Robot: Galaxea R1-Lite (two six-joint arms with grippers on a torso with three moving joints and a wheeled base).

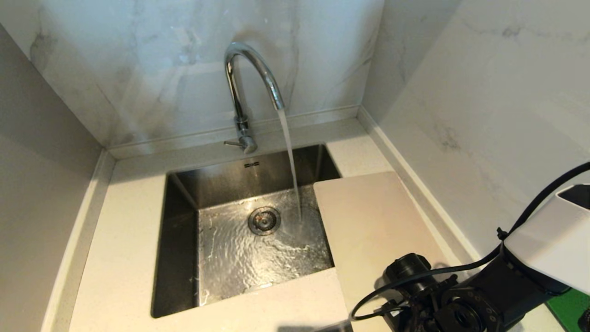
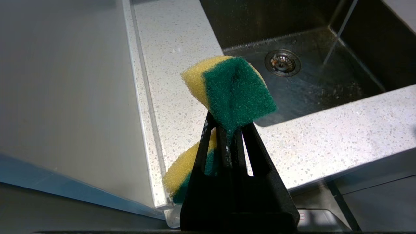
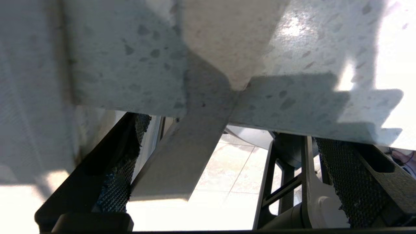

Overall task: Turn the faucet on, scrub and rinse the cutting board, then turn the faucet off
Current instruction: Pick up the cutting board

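Note:
The chrome faucet point(image 1: 251, 76) is running, and a stream of water point(image 1: 290, 161) falls into the steel sink point(image 1: 182, 221) beside the drain. The pale beige cutting board point(image 1: 373, 226) lies flat on the counter to the right of the sink, its left edge over the basin. My right arm point(image 1: 461, 299) reaches over the board's near end. My right gripper point(image 3: 227, 182) is open, and a strip of the cutting board point(image 3: 182, 152) juts past the counter's front edge between its fingers. My left gripper point(image 2: 227, 130) is shut on a yellow-and-green sponge point(image 2: 234, 87), off to the sink's left.
Marble walls close in at the back and on the right, and a grey panel point(image 1: 41, 184) on the left. A green slab point(image 1: 569, 304) peeks out at the near right under my arm. White speckled counter point(image 1: 124, 240) runs left of the sink.

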